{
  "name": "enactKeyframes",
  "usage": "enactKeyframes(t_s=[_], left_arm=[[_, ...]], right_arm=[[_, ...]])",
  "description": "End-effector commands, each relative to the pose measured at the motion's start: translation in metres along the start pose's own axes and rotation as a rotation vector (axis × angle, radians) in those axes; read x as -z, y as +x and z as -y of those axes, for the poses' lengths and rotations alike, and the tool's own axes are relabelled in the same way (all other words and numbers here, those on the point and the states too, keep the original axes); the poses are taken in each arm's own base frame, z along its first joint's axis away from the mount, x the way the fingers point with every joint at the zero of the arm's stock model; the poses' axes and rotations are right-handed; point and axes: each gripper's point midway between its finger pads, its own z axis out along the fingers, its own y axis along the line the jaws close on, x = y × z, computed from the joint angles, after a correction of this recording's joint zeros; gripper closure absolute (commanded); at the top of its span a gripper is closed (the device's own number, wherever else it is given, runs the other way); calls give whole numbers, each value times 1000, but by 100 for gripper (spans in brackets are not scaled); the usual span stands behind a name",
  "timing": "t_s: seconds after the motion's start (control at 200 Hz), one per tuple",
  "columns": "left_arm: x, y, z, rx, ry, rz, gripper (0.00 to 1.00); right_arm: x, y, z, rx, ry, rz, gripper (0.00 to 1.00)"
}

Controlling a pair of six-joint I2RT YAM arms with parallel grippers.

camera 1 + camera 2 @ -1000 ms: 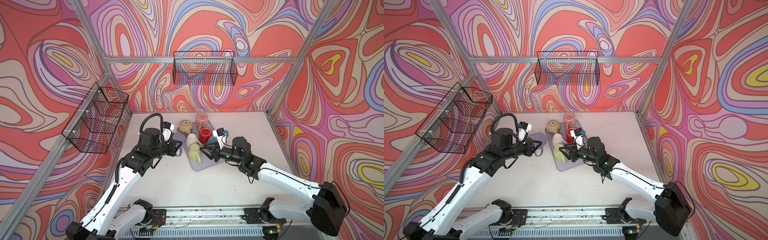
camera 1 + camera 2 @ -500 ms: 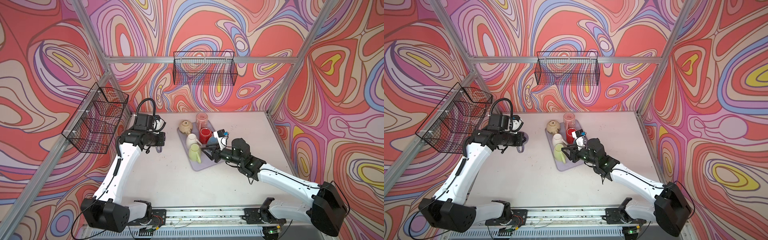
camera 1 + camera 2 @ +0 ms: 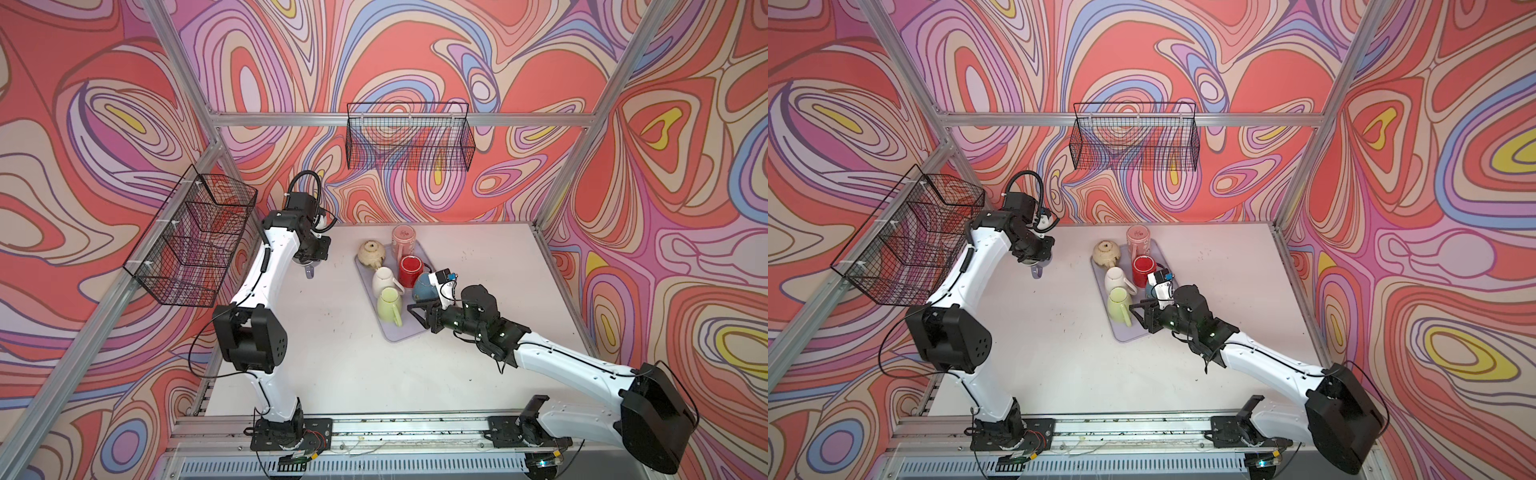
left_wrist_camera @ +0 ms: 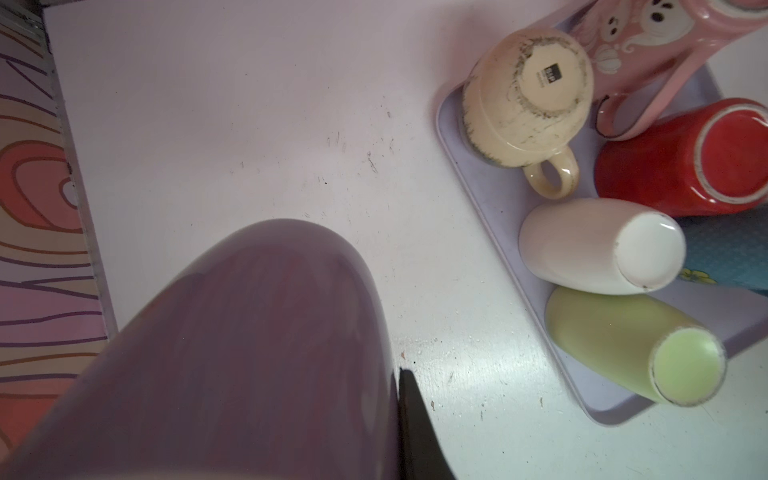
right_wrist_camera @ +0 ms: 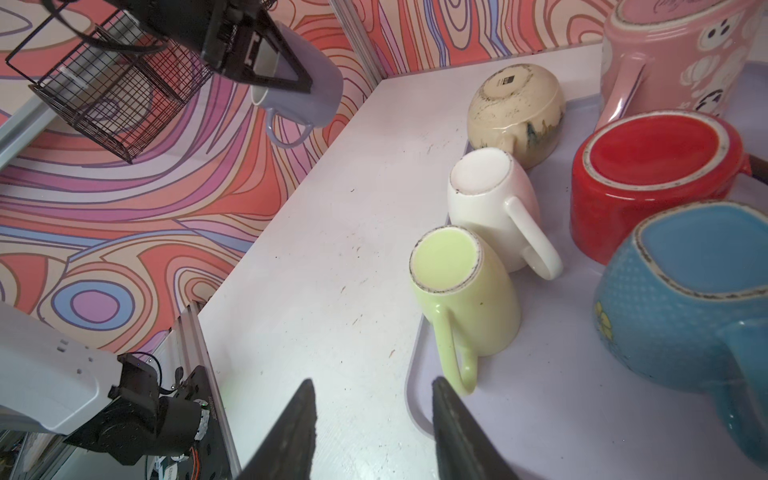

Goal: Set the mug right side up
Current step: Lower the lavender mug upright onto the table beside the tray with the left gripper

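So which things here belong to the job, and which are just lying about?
In play: lilac mug, held by left gripper; right gripper, open, beside green mug, likely next.
Lying about: beige mug, pink mug, red mug, white mug, blue mug, tray, wire baskets.

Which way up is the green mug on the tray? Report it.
Upside down: in the right wrist view the green mug stands mouth-down on the tray, its flat base facing up.
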Motion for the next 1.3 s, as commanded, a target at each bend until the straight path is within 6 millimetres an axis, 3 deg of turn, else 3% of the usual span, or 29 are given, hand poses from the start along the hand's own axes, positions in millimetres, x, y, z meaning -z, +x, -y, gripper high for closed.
enactKeyframes(t_s=[0.0,0.371,0.621,1.022,1.292], left_arm=[[-13,-2,-16,-28,-40,-61,100],[-70,-25,-36,-53,-94,-139,100],[-102,-27,-59,-4,-76,-176,100],[-129,-15,-91,57,-80,-218,100],[-141,-11,-101,80,-70,-232,99]], right_arm=[[7,3,2,-9,14,7,54],[15,13,7,-42,42,-7,54],[16,17,9,-71,45,-15,54],[-4,25,15,-93,45,-54,54],[-17,30,19,-110,37,-79,54]])
